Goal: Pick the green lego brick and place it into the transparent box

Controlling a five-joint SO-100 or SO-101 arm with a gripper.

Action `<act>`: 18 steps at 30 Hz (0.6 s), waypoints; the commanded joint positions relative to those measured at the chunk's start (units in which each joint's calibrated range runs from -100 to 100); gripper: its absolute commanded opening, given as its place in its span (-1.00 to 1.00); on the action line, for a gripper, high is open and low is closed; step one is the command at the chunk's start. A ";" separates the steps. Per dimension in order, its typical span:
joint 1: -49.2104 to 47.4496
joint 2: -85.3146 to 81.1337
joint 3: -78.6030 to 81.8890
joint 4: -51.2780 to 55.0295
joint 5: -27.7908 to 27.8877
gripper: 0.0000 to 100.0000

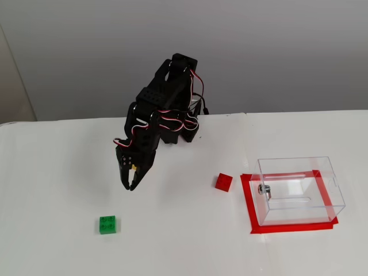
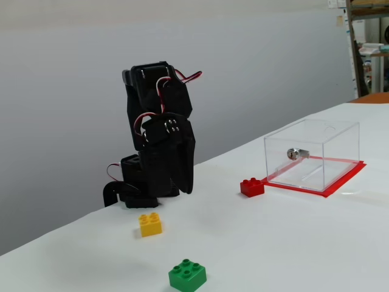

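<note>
Landmark: the transparent box (image 1: pixel 299 190) (image 2: pixel 313 154), standing on a red tape rectangle (image 1: pixel 287 227) (image 2: pixel 340 182) at the right of both fixed views; a small metal fitting (image 1: pixel 264 188) (image 2: pixel 293 153) shows on its wall
Green lego brick (image 1: pixel 107 224) (image 2: pixel 187 275): alone on the white table (image 1: pixel 190 241) (image 2: pixel 292 243), well apart from the box, far to its left in a fixed view; studs up; nothing touching it
Gripper (image 1: pixel 129 185) (image 2: pixel 188 187): hangs tips-down above the table, between box and green brick but much nearer the brick; jaws only slightly parted at the tips, holding nothing
Yellow brick (image 1: pixel 134 168) (image 2: pixel 150 224): left of the box, mostly hidden behind the gripper in one fixed view; plain on the table in the other
Red brick (image 1: pixel 224 182) (image 2: pixel 252 187): just beside the box's tape, on its left
</note>
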 commanded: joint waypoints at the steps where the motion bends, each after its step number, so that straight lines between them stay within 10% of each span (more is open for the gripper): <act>1: 0.34 1.71 -2.88 -0.49 1.00 -0.97; 18: 5.59 18.68 -17.62 -0.49 0.90 -0.92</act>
